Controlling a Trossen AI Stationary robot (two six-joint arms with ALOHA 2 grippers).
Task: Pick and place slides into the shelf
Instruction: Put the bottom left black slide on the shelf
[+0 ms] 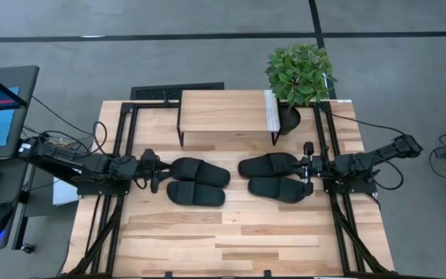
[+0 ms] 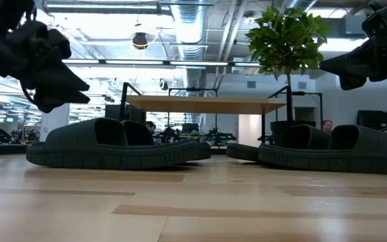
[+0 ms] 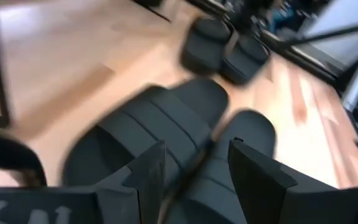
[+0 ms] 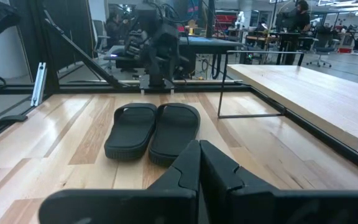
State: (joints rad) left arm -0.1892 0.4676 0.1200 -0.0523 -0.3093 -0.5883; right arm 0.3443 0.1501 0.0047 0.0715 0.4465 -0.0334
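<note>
1. Slides (image 1: 198, 182): in the high view, two matte black pairs lie mid-bench before the empty light-wood shelf (image 1: 223, 111); no placing done.
2. Low view: thick ribbed soles, wide straps.
3. Left wrist view: left hand (image 3: 194, 171) released, poised over a slide; next, I judge, clench the strap.
4. Right wrist view: right hand (image 4: 201, 163) clenched, empty.

No text, label, brand, number or sign can be read in any view; the pale marks on the left gripper's (image 3: 194, 180) housing at the lower left of the left wrist view are too blurred to make out.
</note>
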